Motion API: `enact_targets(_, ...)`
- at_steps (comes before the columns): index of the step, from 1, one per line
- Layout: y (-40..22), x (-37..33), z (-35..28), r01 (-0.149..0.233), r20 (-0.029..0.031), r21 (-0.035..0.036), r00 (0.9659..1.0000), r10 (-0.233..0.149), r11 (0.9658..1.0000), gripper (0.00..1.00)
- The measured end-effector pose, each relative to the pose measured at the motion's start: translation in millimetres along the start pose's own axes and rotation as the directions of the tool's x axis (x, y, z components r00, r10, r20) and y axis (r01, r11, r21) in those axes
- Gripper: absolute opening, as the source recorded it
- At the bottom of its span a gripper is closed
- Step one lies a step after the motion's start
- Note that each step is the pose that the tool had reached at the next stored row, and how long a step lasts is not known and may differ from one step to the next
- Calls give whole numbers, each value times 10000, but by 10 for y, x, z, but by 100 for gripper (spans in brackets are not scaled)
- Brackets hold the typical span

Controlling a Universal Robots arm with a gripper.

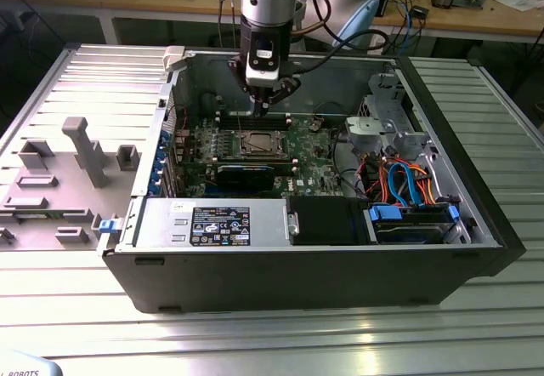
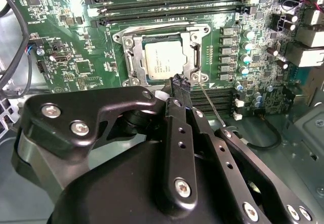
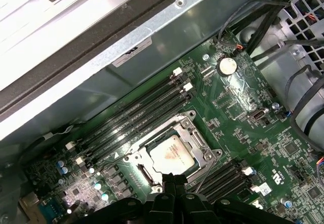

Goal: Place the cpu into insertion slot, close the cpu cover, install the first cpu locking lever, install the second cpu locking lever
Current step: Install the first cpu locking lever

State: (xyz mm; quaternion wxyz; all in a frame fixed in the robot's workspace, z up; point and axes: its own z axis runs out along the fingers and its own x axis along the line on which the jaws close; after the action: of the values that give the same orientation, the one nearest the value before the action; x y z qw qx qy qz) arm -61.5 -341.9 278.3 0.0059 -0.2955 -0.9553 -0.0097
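The cpu [image 2: 162, 59] lies flat in the insertion slot [image 2: 123, 40] on the green board, its silver top facing up; both wrist views show it [image 3: 172, 155]. The cpu cover [image 2: 195, 57] lies down over it, framing the chip. My gripper [image 2: 179, 81] hangs just above the socket's edge, its black fingers shut together with nothing seen between them. A thin metal locking lever [image 2: 211, 107] juts out from the socket corner beside the fingertips. In the exterior view the gripper [image 1: 265, 102] hovers inside the open computer case, above the socket [image 1: 257, 144].
Long memory slots [image 2: 167, 1] run along one side of the socket. The case wall [image 3: 101, 57] stands close behind them. A drive cage with blue and orange cables [image 1: 408, 180] fills the exterior view's right. A power supply [image 1: 212, 223] sits at the front.
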Motion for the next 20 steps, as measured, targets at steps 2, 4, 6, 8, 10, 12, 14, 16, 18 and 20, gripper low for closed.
enact_targets(2,0,0,0,41,-1,1,10000,-41,10000,11)
enact_targets(4,0,0,0,74,-1,1,10000,-74,10000,11)
enact_targets(6,0,0,0,112,-2,2,9999,-112,9999,11)
enact_targets(8,0,0,0,150,-3,3,9999,-150,9999,11)
enact_targets(10,0,0,0,196,-3,4,9998,-196,9998,11)
enact_targets(12,0,0,0,226,-3,4,9997,-226,9997,11)
enact_targets(14,0,0,0,265,-4,4,9996,-265,9996,11)
enact_targets(16,0,0,0,306,-5,6,9995,-306,9995,11)
enact_targets(18,0,0,0,341,-5,5,9994,-341,9994,11)
enact_targets(20,0,0,0,389,-6,7,9992,-389,9992,11)
